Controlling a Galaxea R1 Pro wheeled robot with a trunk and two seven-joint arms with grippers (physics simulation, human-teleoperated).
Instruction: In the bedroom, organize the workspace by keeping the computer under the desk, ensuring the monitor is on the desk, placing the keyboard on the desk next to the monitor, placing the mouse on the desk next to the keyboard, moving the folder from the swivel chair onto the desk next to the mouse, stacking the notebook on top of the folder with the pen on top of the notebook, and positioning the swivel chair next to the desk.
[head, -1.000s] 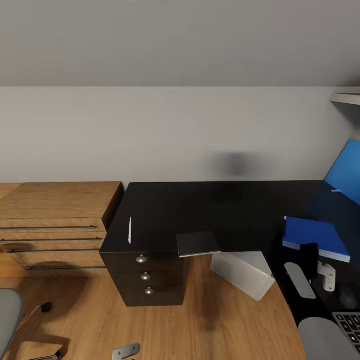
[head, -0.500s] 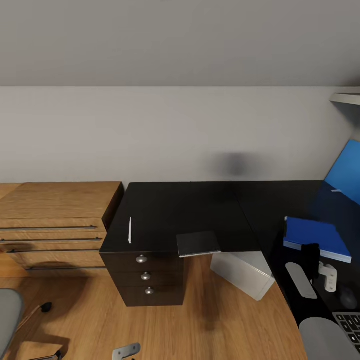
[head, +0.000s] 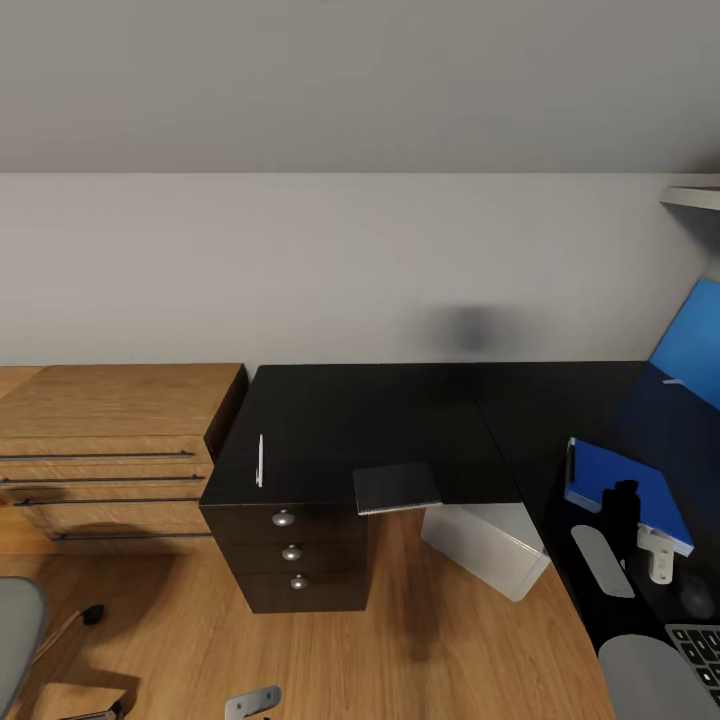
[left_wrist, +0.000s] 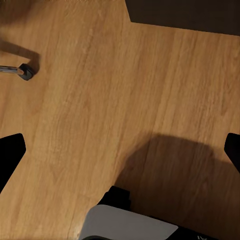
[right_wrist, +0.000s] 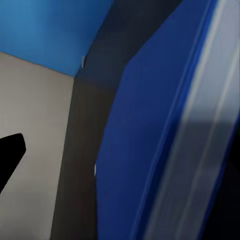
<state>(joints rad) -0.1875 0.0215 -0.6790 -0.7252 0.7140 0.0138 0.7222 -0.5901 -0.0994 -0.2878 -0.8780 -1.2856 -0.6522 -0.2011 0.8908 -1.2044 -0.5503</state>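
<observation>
On the right wing of the glossy black desk (head: 380, 410) lies the blue folder (head: 610, 475), turned at an angle. My right gripper (head: 632, 522) stands over its near edge, open; in the right wrist view the folder (right_wrist: 150, 130) fills the space beside one black fingertip (right_wrist: 10, 150). A white pen (head: 260, 460) lies near the desk's left edge. The dark notebook (head: 397, 488) overhangs the front edge. The computer (head: 485, 545) sits under the desk. Keyboard (head: 698, 648) and a dark mouse (head: 697, 597) are at the far right. My left gripper (left_wrist: 120, 150) hangs open over the floor. The monitor is out of view.
A light-wood cabinet (head: 110, 440) stands against the desk's left side. Part of the swivel chair (head: 15, 640) and a castor (head: 92, 613) show at the lower left. A black drawer unit (head: 290, 550) is under the desk's left end. The blue back panel (head: 695, 340) rises at the far right.
The folder has swung round on the desk, showing narrower and more slanted now. My right gripper has shifted only slightly. The left arm and the camera are still.
</observation>
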